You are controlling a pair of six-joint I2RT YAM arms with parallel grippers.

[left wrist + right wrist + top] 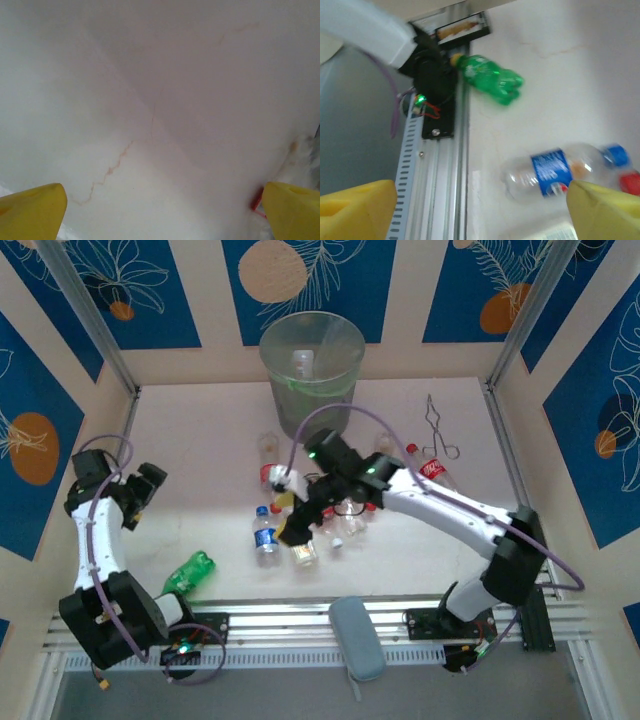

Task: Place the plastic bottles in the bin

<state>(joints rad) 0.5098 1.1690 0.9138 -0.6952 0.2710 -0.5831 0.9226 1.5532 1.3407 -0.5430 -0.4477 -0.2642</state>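
The grey-green bin (310, 370) stands at the back centre with one bottle (303, 362) lying inside. Several plastic bottles lie clustered mid-table (345, 522). Among them is a blue-labelled bottle (265, 537) (560, 170). A green bottle (190, 572) (490, 80) lies near the left arm's base, and a red-labelled one (432, 468) lies at the right. My right gripper (290, 516) (480, 220) hovers open over the cluster's left side, with the blue-labelled bottle just beside its right finger (605, 210). My left gripper (148, 488) (162, 215) is open at the far left over bare table.
Thin wire tongs (440, 428) lie at the back right. A grey-blue oblong pad (357, 637) rests on the front rail (300, 620). Side walls close in the table on the left and right.
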